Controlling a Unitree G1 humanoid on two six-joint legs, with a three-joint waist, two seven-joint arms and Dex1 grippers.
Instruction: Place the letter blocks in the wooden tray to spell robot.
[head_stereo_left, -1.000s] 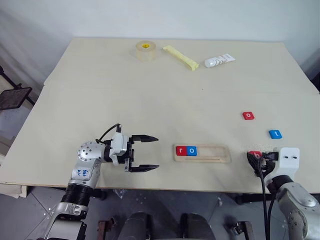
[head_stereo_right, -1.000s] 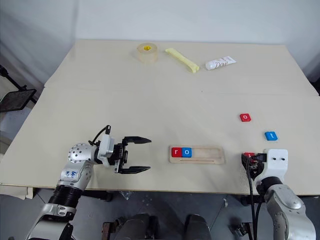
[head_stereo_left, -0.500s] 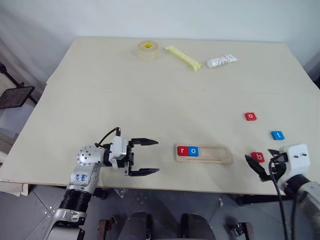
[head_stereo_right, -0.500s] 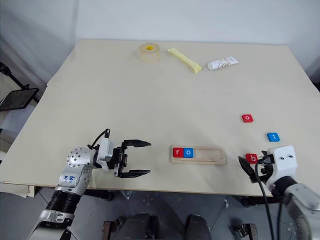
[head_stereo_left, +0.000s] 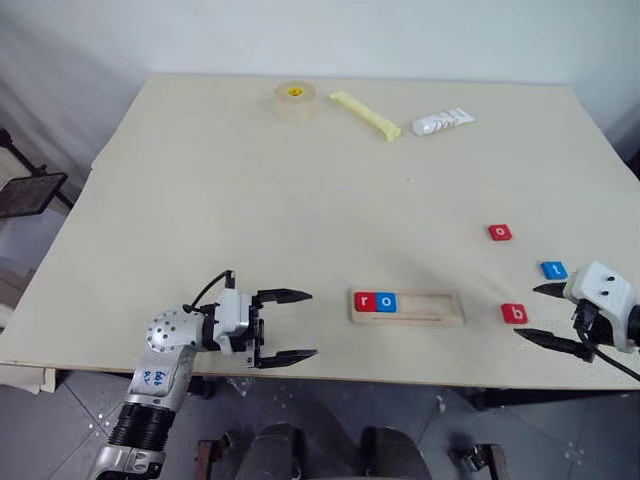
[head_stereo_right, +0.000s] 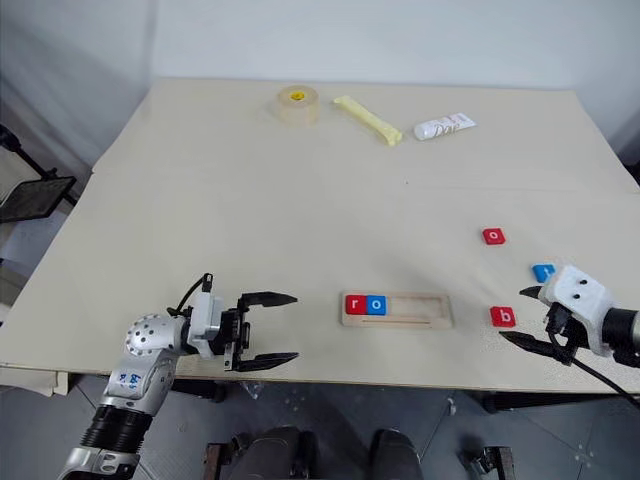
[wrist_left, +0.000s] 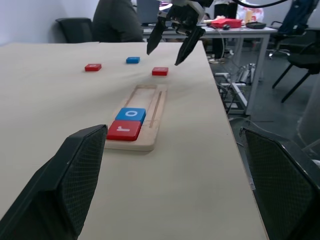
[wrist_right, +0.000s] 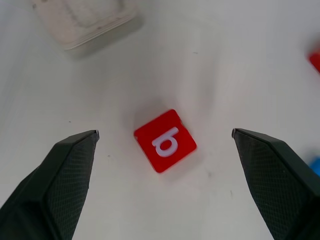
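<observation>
The wooden tray (head_stereo_left: 430, 306) lies near the table's front edge with a red r block (head_stereo_left: 364, 301) and a blue o block (head_stereo_left: 387, 302) at its left end. A red b block (head_stereo_left: 515, 313) lies flat on the table just right of the tray. It is also in the right wrist view as the red b block (wrist_right: 165, 140), between and below my open fingers (wrist_right: 60, 180). My right gripper (head_stereo_left: 526, 312) hovers open just right of it, holding nothing. A blue t block (head_stereo_left: 553, 269) and a red o block (head_stereo_left: 499, 232) lie farther back. My left gripper (head_stereo_left: 312, 323) stands open and empty left of the tray.
At the far edge of the table lie a roll of tape (head_stereo_left: 293, 100), a yellow stick packet (head_stereo_left: 364, 114) and a white tube (head_stereo_left: 441, 122). The table's front edge runs just below the tray and both grippers.
My right gripper has opened, risen off the red b block and swung to the right, leaving the block on the table. The left gripper has drawn back a little.
</observation>
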